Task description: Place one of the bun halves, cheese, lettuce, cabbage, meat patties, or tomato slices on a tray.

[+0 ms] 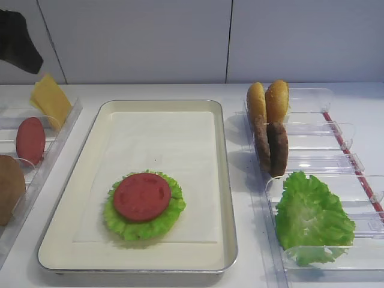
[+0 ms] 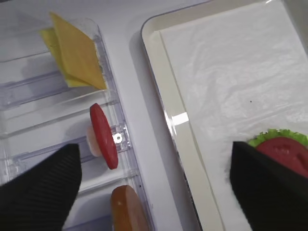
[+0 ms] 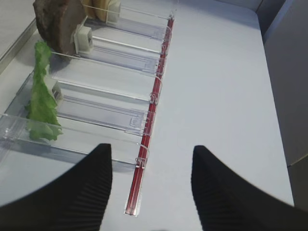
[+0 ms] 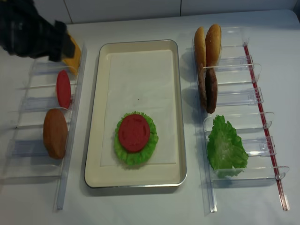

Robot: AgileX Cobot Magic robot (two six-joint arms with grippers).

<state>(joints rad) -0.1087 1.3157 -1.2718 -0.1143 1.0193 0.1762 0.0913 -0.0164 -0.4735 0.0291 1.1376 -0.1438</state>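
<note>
With the left claw (image 2: 154, 187) spread wide and empty (right claw (image 3: 151, 185) likewise open), the upright tomato slice (image 2: 103, 135) left of the tray (image 2: 166, 103) is best pinched across its flat faces.

White surface (image 4: 150, 206), carrying the tray (image 4: 92, 140) at centre, a clear plastic rack (image 4: 70, 154) just beside it on the left, and one clear rack (image 4: 234, 101) with a red strip on the right.
</note>
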